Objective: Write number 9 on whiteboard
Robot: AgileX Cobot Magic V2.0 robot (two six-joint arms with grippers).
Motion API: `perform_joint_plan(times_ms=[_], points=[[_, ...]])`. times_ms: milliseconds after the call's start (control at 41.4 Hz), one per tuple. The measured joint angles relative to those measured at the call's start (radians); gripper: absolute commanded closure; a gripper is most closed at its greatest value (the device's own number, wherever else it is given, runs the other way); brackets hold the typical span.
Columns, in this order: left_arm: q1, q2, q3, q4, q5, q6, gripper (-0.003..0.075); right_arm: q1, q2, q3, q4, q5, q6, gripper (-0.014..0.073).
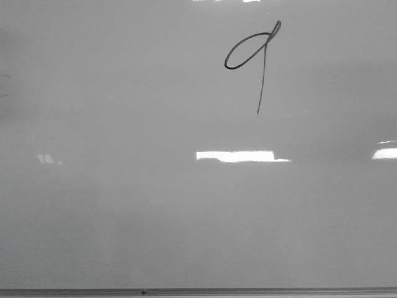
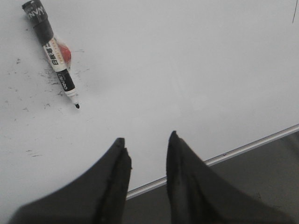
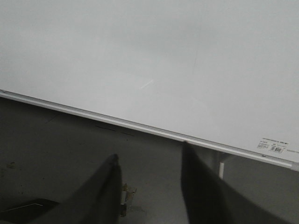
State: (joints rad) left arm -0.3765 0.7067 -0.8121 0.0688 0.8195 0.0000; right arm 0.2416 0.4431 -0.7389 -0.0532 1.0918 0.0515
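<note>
A black hand-drawn number 9, a slanted loop with a long straight tail, stands on the upper right part of the whiteboard in the front view. Neither gripper shows in that view. In the left wrist view my left gripper is open and empty near the board's frame, and a black-and-white marker lies uncapped on the whiteboard well away from it. My right gripper is open and empty, hanging off the whiteboard beyond its framed edge.
A thin grey frame runs along the board's near edge. A small red object lies partly under the marker, with dark specks scattered around it. Dark floor lies beyond the board's edge, and a barcode label sits at one corner.
</note>
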Motion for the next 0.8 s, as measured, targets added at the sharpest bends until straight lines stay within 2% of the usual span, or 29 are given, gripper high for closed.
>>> perform_joint_plan(times_ms=[121,169,797], points=[[0.000,0.000,0.000,0.000,-0.002,0.000,0.0734,0.000,0.000,0.000,0.000,0.000,-0.001,0.0612],[0.000,0.000,0.000,0.000,-0.002,0.000,0.0739,0.000,0.000,0.000,0.000,0.000,-0.002,0.0666],[0.000,0.000,0.000,0.000,-0.010,0.000,0.0739,0.000,0.000,0.000,0.000,0.000,-0.007,0.0662]])
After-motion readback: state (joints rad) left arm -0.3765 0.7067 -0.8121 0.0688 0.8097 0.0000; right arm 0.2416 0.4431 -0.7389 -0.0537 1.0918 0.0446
